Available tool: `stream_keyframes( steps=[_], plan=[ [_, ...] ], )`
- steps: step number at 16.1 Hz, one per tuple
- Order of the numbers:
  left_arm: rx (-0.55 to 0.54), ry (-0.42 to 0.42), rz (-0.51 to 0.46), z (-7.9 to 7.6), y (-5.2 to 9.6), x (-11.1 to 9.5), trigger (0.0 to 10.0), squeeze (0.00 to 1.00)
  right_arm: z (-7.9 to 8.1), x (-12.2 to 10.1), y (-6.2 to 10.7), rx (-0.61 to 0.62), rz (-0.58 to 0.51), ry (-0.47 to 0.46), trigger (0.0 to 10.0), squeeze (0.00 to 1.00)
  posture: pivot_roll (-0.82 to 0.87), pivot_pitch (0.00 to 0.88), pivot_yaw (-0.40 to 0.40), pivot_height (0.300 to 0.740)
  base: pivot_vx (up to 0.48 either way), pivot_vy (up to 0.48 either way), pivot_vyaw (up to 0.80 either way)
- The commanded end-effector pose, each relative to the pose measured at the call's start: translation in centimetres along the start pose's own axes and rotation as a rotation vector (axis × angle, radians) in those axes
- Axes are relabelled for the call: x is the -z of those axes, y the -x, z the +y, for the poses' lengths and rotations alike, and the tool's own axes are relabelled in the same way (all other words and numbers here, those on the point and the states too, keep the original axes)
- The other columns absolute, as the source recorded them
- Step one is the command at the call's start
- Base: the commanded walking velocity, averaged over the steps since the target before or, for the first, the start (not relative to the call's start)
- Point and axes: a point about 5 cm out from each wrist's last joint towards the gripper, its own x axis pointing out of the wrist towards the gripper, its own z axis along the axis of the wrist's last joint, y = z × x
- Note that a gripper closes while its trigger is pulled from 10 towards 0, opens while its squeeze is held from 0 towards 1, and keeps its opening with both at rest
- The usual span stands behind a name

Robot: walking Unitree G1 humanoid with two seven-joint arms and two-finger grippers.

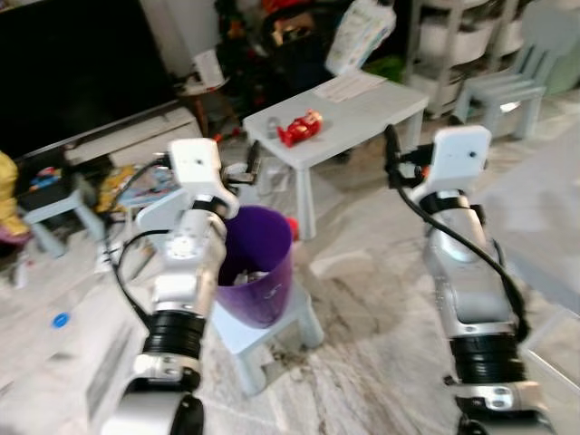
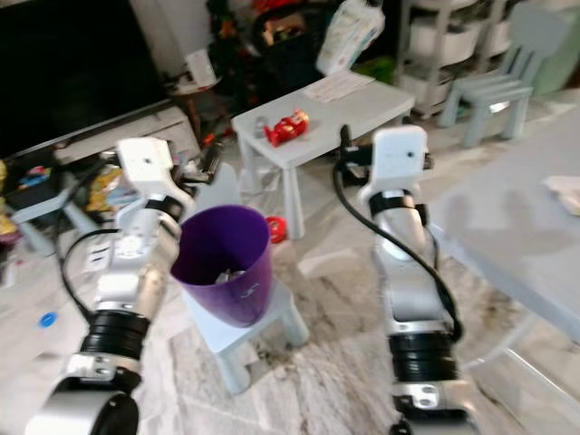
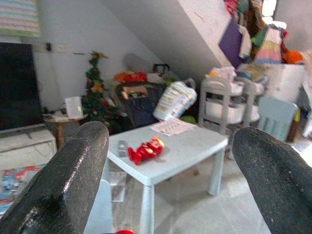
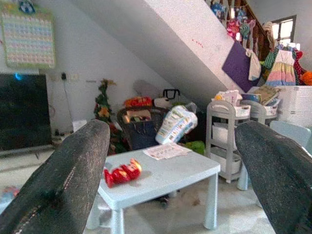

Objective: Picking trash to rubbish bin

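A red snack wrapper (image 1: 301, 128) lies on a small pale table (image 1: 381, 113) ahead of me, beside a small grey item. A purple bin (image 1: 258, 263) with some trash inside stands on a low white stool (image 1: 272, 337) just below my left arm. My left gripper (image 1: 248, 170) is raised above the bin's far rim, short of the table. In the left wrist view its fingers (image 3: 73, 170) stand wide apart, open and empty, with the wrapper (image 3: 145, 150) beyond them. My right gripper (image 1: 392, 156) hovers near the table's right corner, open and empty, with the wrapper (image 4: 122, 173) far ahead of it.
A sheet of paper (image 1: 349, 86) lies on the table's far end. A dark TV (image 1: 72, 63) and low stand are at the left, a pale chair (image 1: 507, 86) and shelves at the back right. A large grey table (image 2: 517, 236) borders my right. A small red thing (image 1: 292, 223) lies on the marble floor.
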Motion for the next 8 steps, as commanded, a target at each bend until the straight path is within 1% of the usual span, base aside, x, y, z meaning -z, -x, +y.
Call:
stream_keyframes(
  steps=[1, 3, 6, 7, 8],
  plan=[
    [-0.005, -0.002, -0.004, 0.2, -0.1, -0.2, 10.0, 0.0, 0.2, -0.4, -0.3, -0.013, -0.015, -0.003, 10.0, 0.0, -0.15, 0.0, 0.124, 0.74, 0.0, 0.0, 0.0],
    [-0.016, -0.009, 0.0, 0.5, 0.1, 0.0, 10.0, 0.0, 0.1, -0.3, -0.3, -0.022, -0.011, -0.004, 10.0, 0.0, -0.15, 0.0, 0.122, 0.74, 0.0, 0.0, 0.0],
    [-0.088, -0.047, 0.016, 2.7, 0.9, 0.3, 10.0, 0.0, 0.4, 0.4, 0.0, -0.082, 0.022, -0.021, 10.0, 0.0, -0.14, 0.0, 0.105, 0.74, 0.0, 0.0, 0.0],
    [-0.113, -0.057, 0.017, 3.4, 1.2, 0.4, 10.0, 0.0, 0.5, 0.4, 0.0, -0.103, 0.025, -0.021, 10.0, 0.0, -0.14, 0.0, 0.095, 0.74, 0.0, 0.0, 0.0],
    [-0.126, -0.06, 0.018, 3.7, 1.4, 0.4, 10.0, 0.0, 0.6, 0.4, 0.0, -0.124, 0.023, -0.023, 10.0, 0.0, -0.14, 0.0, 0.079, 0.74, 0.0, 0.0, 0.0]
  ],
)
